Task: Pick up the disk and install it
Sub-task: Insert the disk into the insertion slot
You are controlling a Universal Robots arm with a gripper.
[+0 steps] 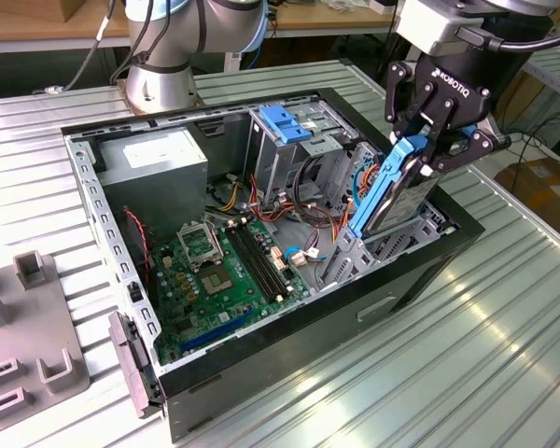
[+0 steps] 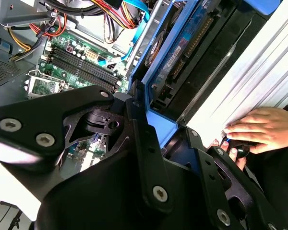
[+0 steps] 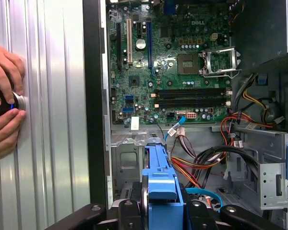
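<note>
Exterior view: the gripper [image 1: 436,149] is clenched on the disk [image 1: 389,196], which is tilted so its lower end enters a bay inside the computer case [image 1: 373,313]. Second wrist view: a person's hand [image 2: 259,128] rests outside the case. First wrist view: the disk's blue edge aims into the case, short of the motherboard [image 3: 173,72].

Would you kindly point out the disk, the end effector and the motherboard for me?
the disk [image 1: 379,194], exterior view, on its blue carrier edge.
the end effector [image 1: 436,154], exterior view, midway between its fingertips.
the motherboard [image 3: 165,72], first wrist view, on the green board surface.
</note>
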